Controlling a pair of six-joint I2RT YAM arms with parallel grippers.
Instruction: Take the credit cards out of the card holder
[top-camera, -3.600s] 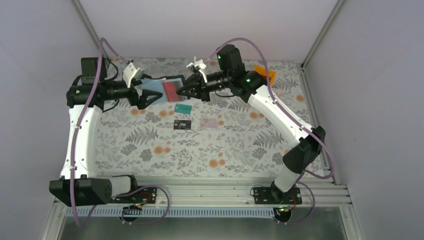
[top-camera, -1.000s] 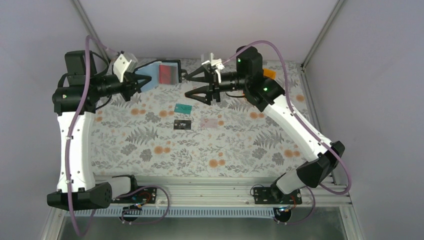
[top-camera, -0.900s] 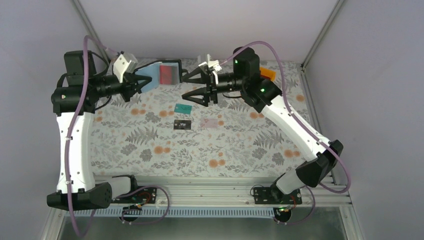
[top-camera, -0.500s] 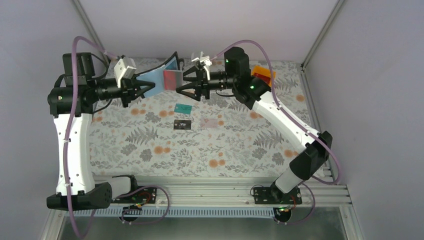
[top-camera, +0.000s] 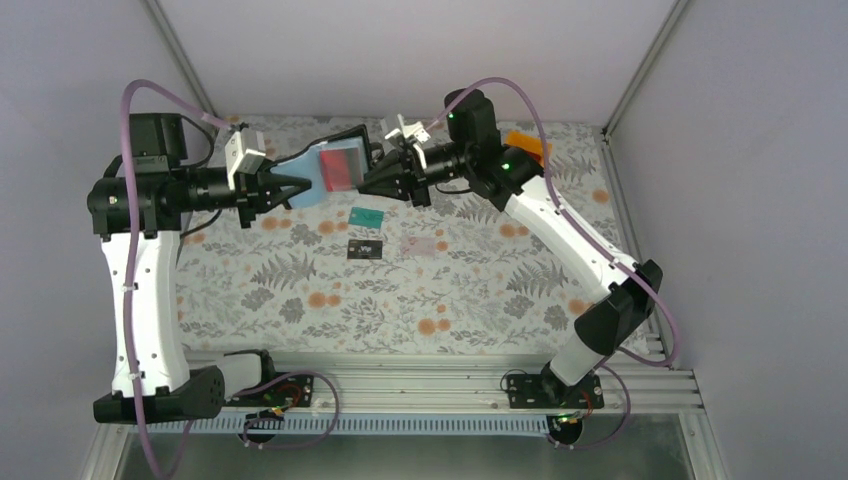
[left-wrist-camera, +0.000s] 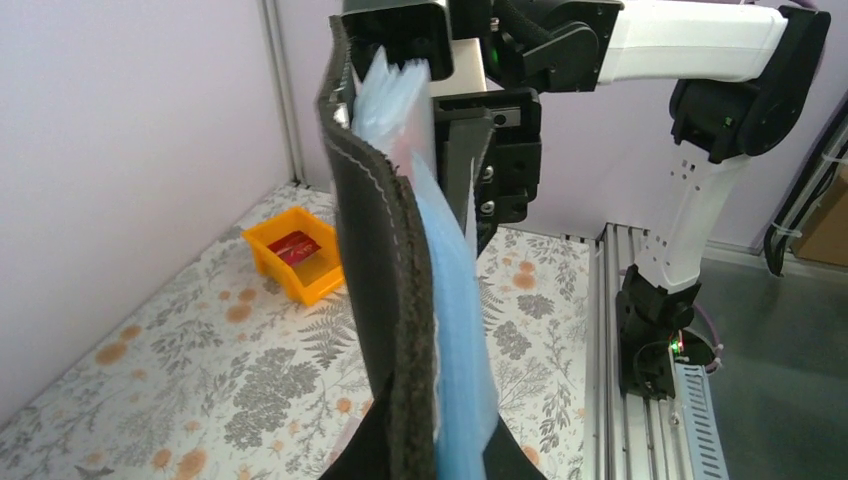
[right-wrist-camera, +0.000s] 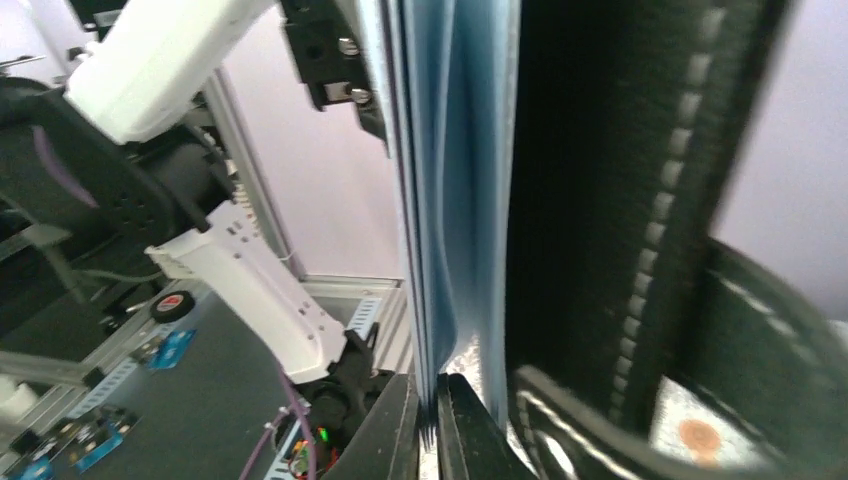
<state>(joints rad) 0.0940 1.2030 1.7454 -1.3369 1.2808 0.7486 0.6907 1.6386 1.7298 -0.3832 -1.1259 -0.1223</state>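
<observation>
The left arm (top-camera: 150, 290) rises along the left side of the overhead frame, bends at the upper left and reaches its forearm level toward the centre. The right arm (top-camera: 570, 235) climbs from the lower right, slants to the upper middle and turns its wrist leftward, so the two wrists face each other.

The left pincer (top-camera: 283, 188) is clamped on the left end of the card holder (top-camera: 312, 176). The holder is held opened out, up off the surface (top-camera: 300, 290), at upper centre. The right pincer (top-camera: 378, 177) is closed tight on the holder's opposite edge, just beside the red card (top-camera: 341, 168) that shows in a sleeve.

Counted, there is one card holder with one red card in it. Three cards lie flat on the surface below it, each apart from the others: a teal-green card (top-camera: 367, 216), a black card (top-camera: 365, 248) with white marks and a pale pink card (top-camera: 422, 245). One orange bin (top-camera: 530, 143) sits at upper right, half hidden behind the right arm.

The left wrist view alone shows the holder edge-on, with its black stitched cover and the bluish sleeves (left-wrist-camera: 455, 330) fanned beside it. It also shows something red lying inside the bin. The right wrist view alone shows the right fingertips (right-wrist-camera: 405, 430) pinched on the thin sleeve edges at the bottom of the frame. Whether a card lies within that pinch cannot be told.
</observation>
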